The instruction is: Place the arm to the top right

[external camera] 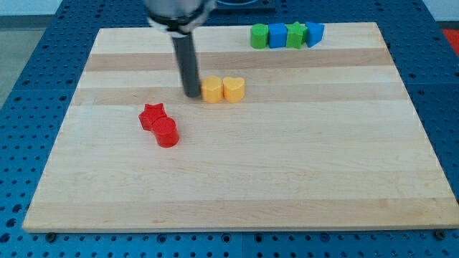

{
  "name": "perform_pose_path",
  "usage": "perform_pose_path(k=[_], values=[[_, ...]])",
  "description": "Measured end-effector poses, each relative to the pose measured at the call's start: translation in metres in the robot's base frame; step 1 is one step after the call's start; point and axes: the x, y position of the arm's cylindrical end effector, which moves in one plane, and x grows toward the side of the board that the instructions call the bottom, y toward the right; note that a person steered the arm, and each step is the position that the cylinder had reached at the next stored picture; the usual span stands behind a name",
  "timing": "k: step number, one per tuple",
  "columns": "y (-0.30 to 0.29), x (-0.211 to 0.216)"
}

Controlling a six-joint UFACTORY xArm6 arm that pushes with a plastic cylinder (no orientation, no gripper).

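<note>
My tip [192, 94] rests on the wooden board [287, 165], left of centre and towards the view's top. It touches or nearly touches the left side of a yellow block [212, 90]. A yellow heart block [234, 89] sits right beside that one. At the view's top right stands a row of blocks: a green one [259, 36], a blue one [277, 35], a green star [295, 34] and a blue one [314, 33]. The tip is far to the left of and below that row.
A red star block [152, 116] and a red cylinder [166, 132] touch each other below and left of the tip. The board lies on a blue perforated table [29, 64].
</note>
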Motion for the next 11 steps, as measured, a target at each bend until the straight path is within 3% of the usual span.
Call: perform_pose_path(k=[1,2,3,4,8,9,10,11], values=[[0.032,-0.001],[0.013,-0.016],[-0.002,-0.064],[0.017,-0.075],[0.285,-0.085],[0.327,-0.142],[0.330,-0.188],[0.322,-0.189]])
